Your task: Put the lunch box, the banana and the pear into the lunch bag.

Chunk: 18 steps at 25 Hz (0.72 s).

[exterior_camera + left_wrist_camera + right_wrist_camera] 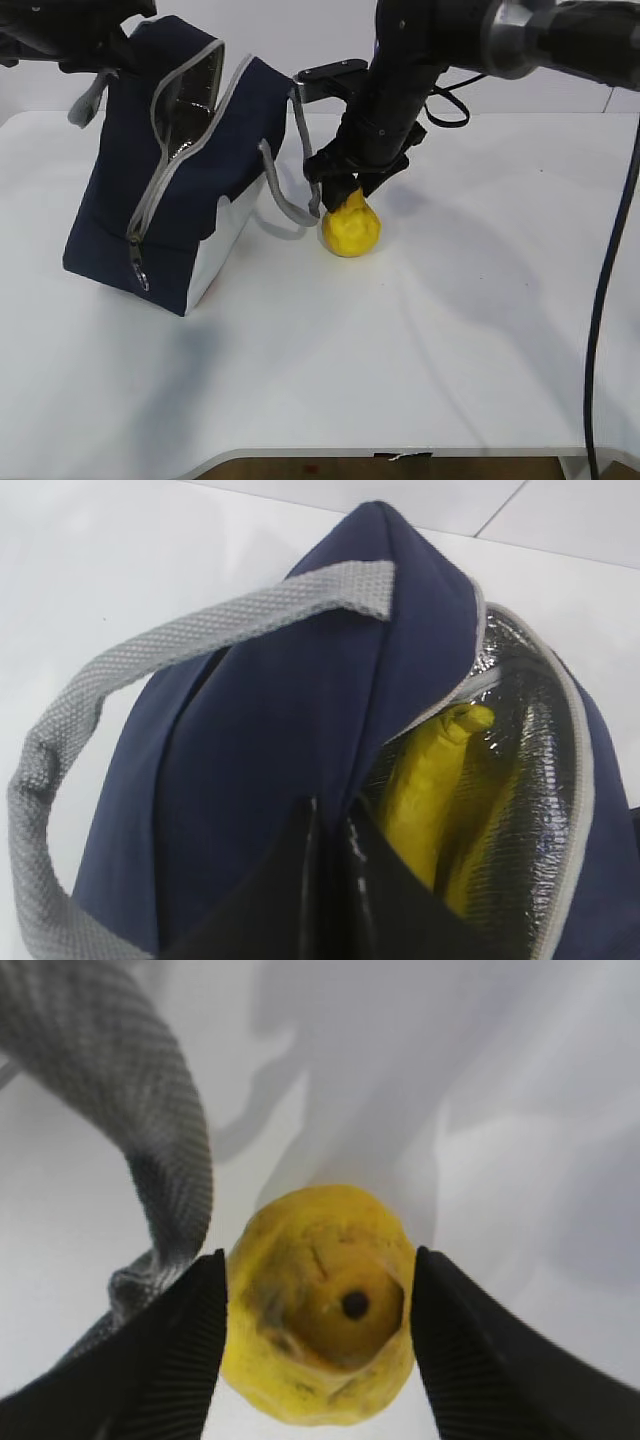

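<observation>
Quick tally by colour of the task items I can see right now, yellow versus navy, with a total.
Yellow: 2, the pear on the table beside the bag and the banana inside it.
Navy: 1, the lunch bag, unzipped and tilted.
Total: 3. No lunch box shows in any view.

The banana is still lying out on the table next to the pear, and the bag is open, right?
Not quite. The banana is already inside the lunch bag, against its silver lining, as the left wrist view shows. The rest holds: the bag is open, and the pear sits on the table.
</observation>
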Tool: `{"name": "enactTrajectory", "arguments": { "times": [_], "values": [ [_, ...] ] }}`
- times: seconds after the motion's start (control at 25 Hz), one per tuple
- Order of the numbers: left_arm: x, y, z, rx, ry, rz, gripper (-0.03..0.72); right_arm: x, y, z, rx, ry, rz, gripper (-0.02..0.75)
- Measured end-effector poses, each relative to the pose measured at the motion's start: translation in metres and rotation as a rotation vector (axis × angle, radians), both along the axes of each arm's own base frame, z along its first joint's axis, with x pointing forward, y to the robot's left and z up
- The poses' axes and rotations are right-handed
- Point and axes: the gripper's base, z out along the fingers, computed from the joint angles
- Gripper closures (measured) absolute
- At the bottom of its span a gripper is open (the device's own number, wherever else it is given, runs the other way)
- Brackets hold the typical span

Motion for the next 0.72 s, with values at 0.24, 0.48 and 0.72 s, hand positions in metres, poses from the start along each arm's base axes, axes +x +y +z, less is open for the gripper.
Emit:
{"name": "enactTrajectory", "arguments": {
  "times": [0.24, 0.48, 0.72],
  "values": [
    [0.000, 0.000, 0.000, 0.000, 0.000, 0.000, 0.692, 0.002, 0.001, -0.006, -0.002, 0.004, -0.001, 0.384],
    [0.000, 0.000, 0.000, 0.000, 0.000, 0.000, 0.692, 0.002, 0.001, -0.006, -0.001, 0.002, -0.001, 0.420],
    [0.000, 0.000, 0.000, 0.000, 0.000, 0.000, 0.692, 0.002, -0.001, 0.005, -0.036, 0.013, 0.010, 0.422]
  ]
}}
